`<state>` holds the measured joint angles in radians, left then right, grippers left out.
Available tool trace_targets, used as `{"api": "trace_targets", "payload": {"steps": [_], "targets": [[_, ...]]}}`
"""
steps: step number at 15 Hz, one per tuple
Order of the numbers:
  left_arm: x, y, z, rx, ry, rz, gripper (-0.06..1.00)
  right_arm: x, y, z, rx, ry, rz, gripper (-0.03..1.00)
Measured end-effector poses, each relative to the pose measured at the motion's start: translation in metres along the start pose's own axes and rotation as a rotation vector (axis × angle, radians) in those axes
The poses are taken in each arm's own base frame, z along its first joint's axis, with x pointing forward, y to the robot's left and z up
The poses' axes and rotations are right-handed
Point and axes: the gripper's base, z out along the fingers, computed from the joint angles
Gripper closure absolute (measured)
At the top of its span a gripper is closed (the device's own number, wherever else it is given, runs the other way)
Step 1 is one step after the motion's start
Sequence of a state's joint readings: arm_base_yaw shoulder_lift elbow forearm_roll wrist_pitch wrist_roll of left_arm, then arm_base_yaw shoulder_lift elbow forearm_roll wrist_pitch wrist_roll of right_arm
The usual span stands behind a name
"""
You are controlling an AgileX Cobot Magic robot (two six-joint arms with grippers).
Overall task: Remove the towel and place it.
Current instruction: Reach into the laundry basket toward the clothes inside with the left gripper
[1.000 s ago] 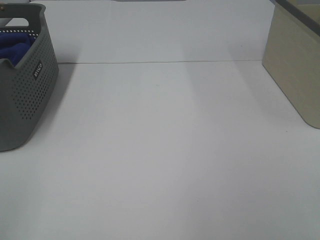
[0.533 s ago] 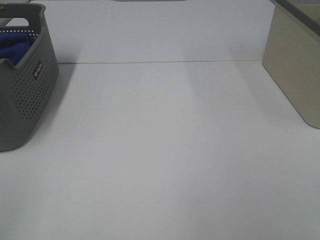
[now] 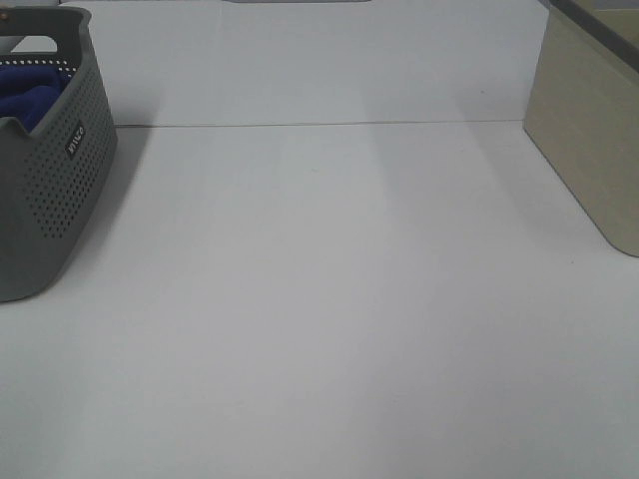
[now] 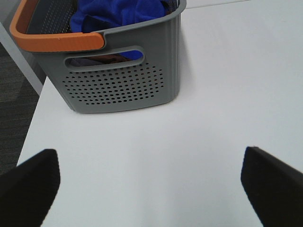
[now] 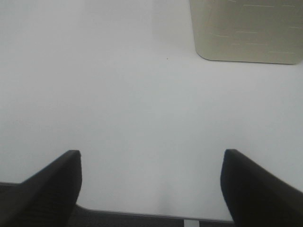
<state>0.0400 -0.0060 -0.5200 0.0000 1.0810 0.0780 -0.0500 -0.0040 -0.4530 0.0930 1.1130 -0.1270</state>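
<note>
The towel (image 3: 28,92) is seen bunched inside the grey perforated basket (image 3: 55,210), its royal-blue folds heaped below the rim; it has not been taken out. In the left wrist view, blue cloth is also glimpsed through the handle slot under an orange handle band (image 4: 57,41) that caps one end of the basket. A small dark label (image 3: 75,140) is borne on the basket's long wall. The basket is stood on the white worktop (image 3: 329,299) at its left edge, toward the far left corner. The left gripper (image 4: 151,184) is held over the worktop near the basket's perforated end wall, apart from it; its jaws are spread wide, with only bare worktop between them. The right gripper (image 5: 151,187) is held over the worktop's near edge, its jaws likewise spread wide and nothing gripped. A beige box (image 3: 589,140) is set at the right edge, toward the far right corner, well apart from the right gripper.
</note>
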Motion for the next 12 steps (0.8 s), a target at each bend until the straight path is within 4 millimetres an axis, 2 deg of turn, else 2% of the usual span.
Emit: {"api": "trace_targets", "payload": {"steps": [12], "targets": [[-0.0007,0.0001,0.0012,0.001,0.009,0.0,-0.04,0.0,0.0,0.0,0.0,0.0,0.0,0.18]]}}
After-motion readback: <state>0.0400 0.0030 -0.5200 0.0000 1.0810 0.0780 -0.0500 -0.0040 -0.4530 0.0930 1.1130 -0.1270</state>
